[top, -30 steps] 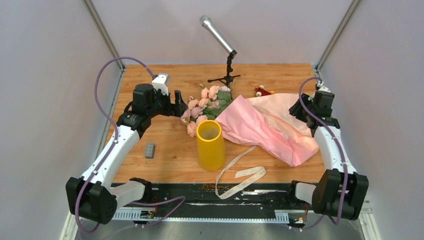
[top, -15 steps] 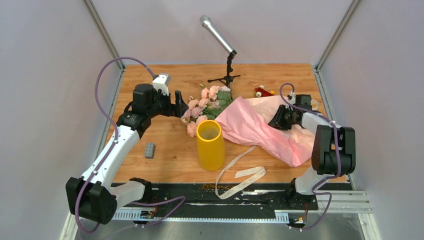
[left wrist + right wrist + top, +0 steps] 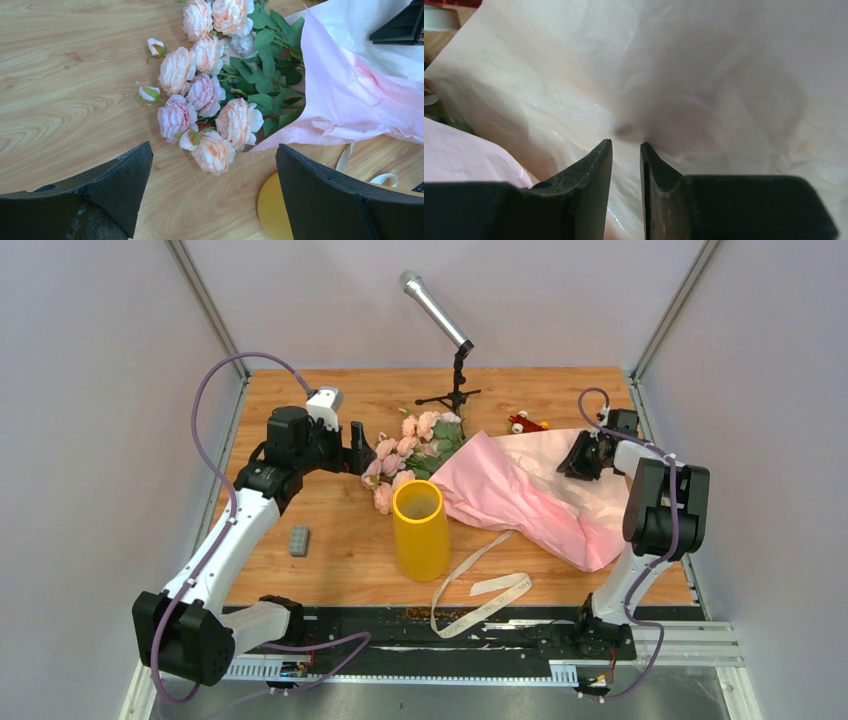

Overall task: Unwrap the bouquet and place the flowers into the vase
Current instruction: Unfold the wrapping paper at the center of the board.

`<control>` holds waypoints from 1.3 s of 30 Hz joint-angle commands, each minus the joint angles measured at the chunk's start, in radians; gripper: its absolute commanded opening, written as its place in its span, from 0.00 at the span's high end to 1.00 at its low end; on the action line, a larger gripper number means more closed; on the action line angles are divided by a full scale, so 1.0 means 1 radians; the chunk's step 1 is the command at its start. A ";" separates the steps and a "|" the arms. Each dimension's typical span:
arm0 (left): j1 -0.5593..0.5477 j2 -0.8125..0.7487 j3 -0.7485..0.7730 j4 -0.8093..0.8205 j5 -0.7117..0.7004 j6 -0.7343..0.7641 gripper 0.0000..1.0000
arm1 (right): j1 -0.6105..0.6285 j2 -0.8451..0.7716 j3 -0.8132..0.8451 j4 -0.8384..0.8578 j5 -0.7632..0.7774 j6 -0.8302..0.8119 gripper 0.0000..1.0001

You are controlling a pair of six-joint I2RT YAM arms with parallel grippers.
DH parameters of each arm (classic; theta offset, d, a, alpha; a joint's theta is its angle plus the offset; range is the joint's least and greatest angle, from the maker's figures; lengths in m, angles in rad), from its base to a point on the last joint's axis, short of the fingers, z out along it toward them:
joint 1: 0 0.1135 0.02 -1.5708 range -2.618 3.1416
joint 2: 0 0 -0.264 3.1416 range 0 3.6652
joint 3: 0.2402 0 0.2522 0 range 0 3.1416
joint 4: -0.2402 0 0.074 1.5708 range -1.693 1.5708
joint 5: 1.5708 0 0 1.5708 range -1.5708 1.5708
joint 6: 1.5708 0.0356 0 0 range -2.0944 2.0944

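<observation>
At the left of the overhead view, the left arm's fingers (image 3: 356, 445) are held spread wide, hovering just beside the flowers (image 3: 392, 448). The blooms are laid on the bench (image 3: 340, 560), and their stems are hidden under the pink paper (image 3: 520, 495). The yellow vase (image 3: 420, 530) is stood upright just below the blooms, near the centre. A loose ribbon (image 3: 500, 586) is trailed over the bench's lower edge. At the right, the right arm's fingers (image 3: 625, 145) are drawn nearly together against the paper. Whether a fold is pinched cannot be told.

If the paper is pulled while the stems are caught inside, the flowers may be dragged along and the nearby vase knocked over. A thin pinch could also slip off or tear the sheet.

The bench is topped in light wood grain and enclosed by plain grey walls. 1 grey block (image 3: 298, 540) is seen at the left, and 1 microphone (image 3: 437, 310) on a stand at the top centre.
</observation>
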 commanded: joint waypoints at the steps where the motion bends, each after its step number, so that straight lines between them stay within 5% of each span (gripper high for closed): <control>1: 0.006 -0.019 0.037 0.018 0.019 0.009 0.00 | -0.046 0.023 0.065 0.004 0.020 -0.022 0.72; 4: 0.006 -0.024 0.034 0.022 0.022 0.001 0.00 | -0.062 0.014 0.081 0.001 0.005 -0.035 0.68; 12: 0.005 -0.031 0.019 0.047 0.057 -0.056 0.00 | -0.057 -0.216 -0.030 0.031 -0.143 -0.026 0.36; 22: -0.054 -0.104 -0.117 0.102 0.094 -0.202 0.00 | -0.001 -0.550 -0.300 -0.034 -0.145 -0.008 0.21; 30: -0.181 -0.142 -0.323 0.244 0.071 -0.370 0.00 | 0.088 -0.628 -0.407 -0.041 -0.075 -0.025 0.19; 39: -0.186 -0.079 -0.434 0.393 0.097 -0.476 0.00 | 0.371 -0.715 -0.476 0.038 -0.034 -0.090 0.19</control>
